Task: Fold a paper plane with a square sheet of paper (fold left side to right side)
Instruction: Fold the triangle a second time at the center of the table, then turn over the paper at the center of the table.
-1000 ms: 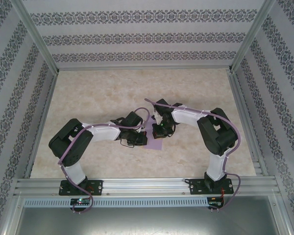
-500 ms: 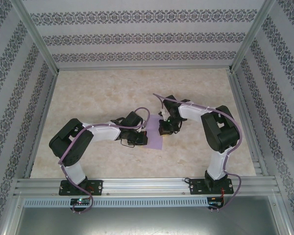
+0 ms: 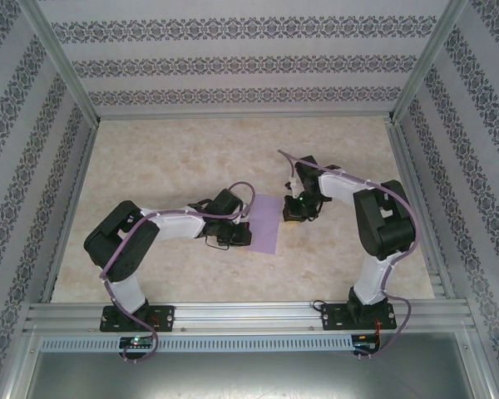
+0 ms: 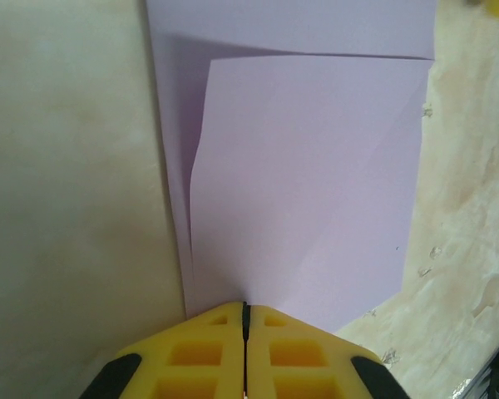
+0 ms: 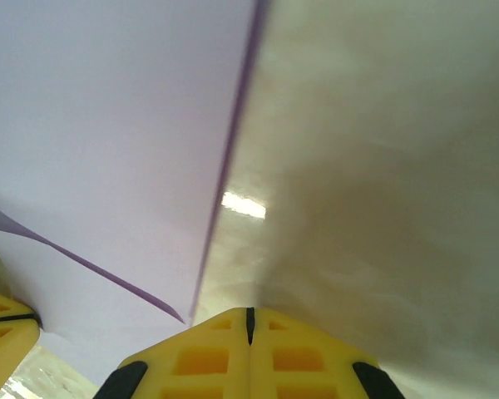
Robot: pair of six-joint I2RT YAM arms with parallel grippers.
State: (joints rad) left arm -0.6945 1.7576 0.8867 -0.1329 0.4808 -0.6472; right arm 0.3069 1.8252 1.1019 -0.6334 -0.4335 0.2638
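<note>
The sheet of paper lies on the table, in the middle of the top picture, between the left arm and the right arm. It is folded over. In the left wrist picture one layer of paper lies on another. A strip of the under layer peeks out along the top and left, so the edges do not quite match.

The left jaws are nearly closed, with a small gap. Their tips sit right at the near corner of the paper, at the bottom of the left wrist picture. I think they are there to pin the paper so it cannot slide. I cannot tell if any paper is pinched between them.

The right jaws are closed and hold nothing. They are just beside the paper's right edge. In the right wrist picture the paper is at the upper left and bare table is on the right. I think closed tips make a good blunt tool for pressing paper. The fold looks soft and probably needs pressing flat.
</note>
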